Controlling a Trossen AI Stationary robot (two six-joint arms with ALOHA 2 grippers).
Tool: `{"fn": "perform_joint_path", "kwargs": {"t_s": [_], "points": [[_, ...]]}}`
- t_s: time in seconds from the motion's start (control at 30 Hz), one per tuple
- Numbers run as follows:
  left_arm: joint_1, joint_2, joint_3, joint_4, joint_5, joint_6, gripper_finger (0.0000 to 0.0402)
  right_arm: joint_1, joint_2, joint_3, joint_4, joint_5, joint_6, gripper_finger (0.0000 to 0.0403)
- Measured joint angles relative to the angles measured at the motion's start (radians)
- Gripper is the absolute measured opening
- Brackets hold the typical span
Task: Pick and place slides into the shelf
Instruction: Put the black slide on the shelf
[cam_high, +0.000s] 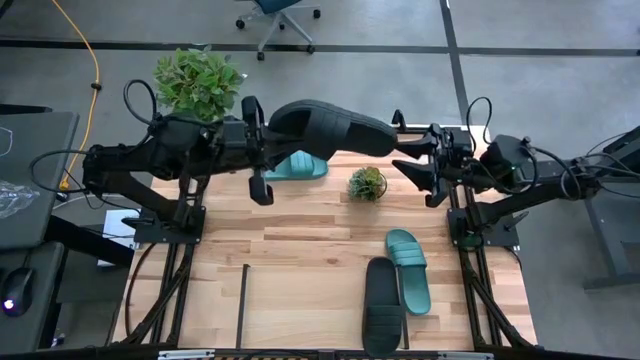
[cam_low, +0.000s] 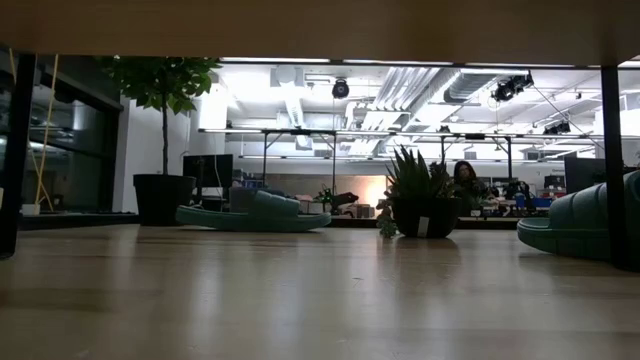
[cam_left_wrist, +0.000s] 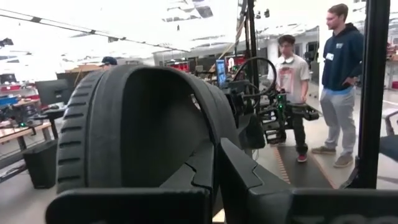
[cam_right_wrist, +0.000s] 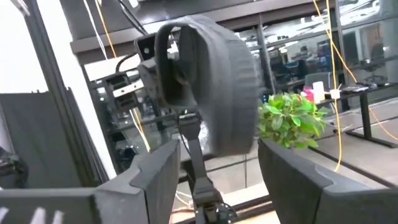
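My left gripper is shut on a black slide and holds it high over the table's far edge; the slide fills the left wrist view. My right gripper is open just off the slide's free end, which shows ahead between its fingers, apart from them. A teal slide lies flat on the light-wood shelf board below the held one. Another teal slide and a black one lie side by side near the right front. My left gripper holds the black slide by the end that faces the left arm, pinched between the two fingers, which come level from the table's left along its length. The slide is lifted clear and sticks out level toward the right arm, turned on its side.
A small potted plant stands on the board between the far teal slide and the right gripper. A larger plant stands beyond the far left corner. A black rod lies on the board's left half. People stand in the room beyond.
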Motion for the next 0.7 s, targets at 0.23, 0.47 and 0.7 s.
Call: {"fn": "perform_joint_path", "kwargs": {"t_s": [0.23,0.47,0.7], "points": [[0.001,0.002,0.0,-0.002,0.013,-0.002,0.0,0.0,0.015,0.0,0.009,0.037,-0.009,0.0209],[0.001,0.007,0.0,-0.001,0.026,-0.009,0.0,0.0,0.026,0.0,0.04,0.068,-0.022,0.0209],[0.001,0.016,0.0,-0.002,0.046,-0.023,0.0,0.0,0.026,0.0,0.055,0.116,-0.044,0.0209]]}}
